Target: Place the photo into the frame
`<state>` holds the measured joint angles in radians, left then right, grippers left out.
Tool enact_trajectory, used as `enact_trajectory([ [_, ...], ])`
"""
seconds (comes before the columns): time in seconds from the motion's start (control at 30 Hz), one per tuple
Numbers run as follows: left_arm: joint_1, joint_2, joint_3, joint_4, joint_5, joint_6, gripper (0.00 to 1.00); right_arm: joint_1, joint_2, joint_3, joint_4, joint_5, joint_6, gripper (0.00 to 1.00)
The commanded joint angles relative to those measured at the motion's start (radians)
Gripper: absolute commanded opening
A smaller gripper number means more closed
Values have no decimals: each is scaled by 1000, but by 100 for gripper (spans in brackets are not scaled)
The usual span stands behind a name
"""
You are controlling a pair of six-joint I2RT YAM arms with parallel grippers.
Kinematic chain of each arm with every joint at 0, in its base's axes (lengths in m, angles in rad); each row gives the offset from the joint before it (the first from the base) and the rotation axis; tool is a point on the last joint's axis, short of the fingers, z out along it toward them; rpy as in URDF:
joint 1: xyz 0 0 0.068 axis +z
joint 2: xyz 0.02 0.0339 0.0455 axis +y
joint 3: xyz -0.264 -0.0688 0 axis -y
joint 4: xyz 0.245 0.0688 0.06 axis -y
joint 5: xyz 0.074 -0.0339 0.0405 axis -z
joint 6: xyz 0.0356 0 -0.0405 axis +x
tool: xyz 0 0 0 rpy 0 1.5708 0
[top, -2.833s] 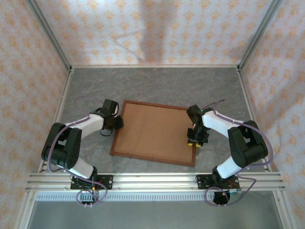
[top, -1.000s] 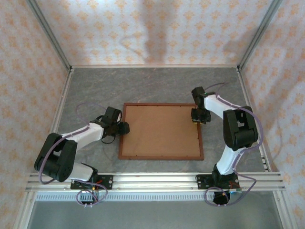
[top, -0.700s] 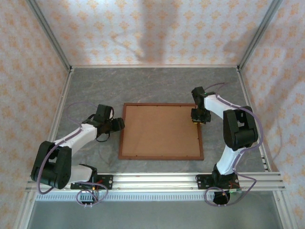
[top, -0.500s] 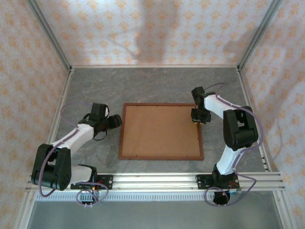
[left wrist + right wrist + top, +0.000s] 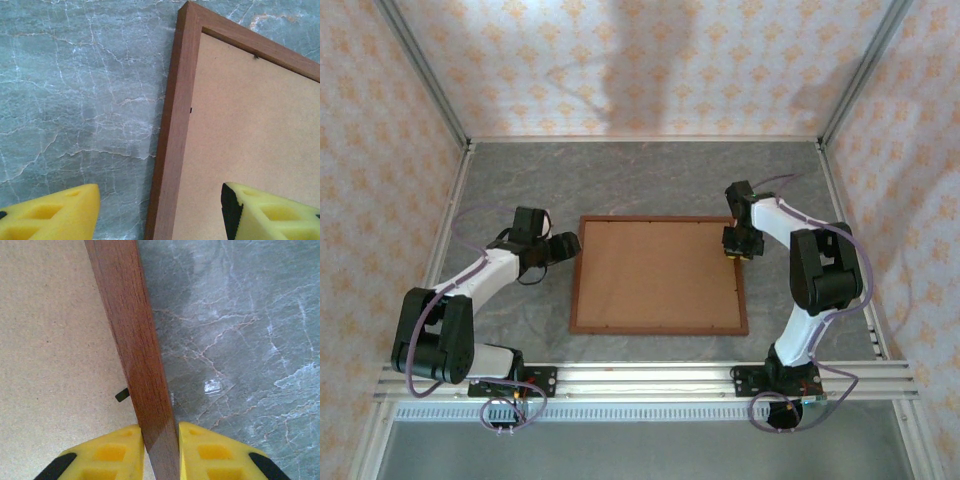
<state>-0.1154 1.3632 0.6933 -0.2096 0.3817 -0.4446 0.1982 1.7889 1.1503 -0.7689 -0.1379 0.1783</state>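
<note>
On the grey marble table the frame lies flat in the middle, brown backing board up, with the right gripper pinched on its right rail near the far corner and the left gripper wide apart and empty astride the left rail.

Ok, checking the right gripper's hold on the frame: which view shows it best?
The right wrist view: the right gripper has yellow fingers pressing both sides of the frame moulding. The top view has the gripper at the frame's right edge, too small to judge. The left wrist view has the frame's left rail, not this grip.
</note>
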Motion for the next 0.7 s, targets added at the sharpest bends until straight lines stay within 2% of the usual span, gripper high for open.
enact_trajectory([
  [0.0,6,-9,47,-50,-22,9,65,-19,-10,8,6,45,4,21],
  [0.33,6,-18,75,-77,-30,13,62,-19,-8,2,11,22,4,21],
  [0.47,5,8,87,-86,21,12,57,-19,-6,5,8,22,1,22],
  [0.67,-12,82,133,-121,22,12,52,-19,-3,17,4,5,0,22],
])
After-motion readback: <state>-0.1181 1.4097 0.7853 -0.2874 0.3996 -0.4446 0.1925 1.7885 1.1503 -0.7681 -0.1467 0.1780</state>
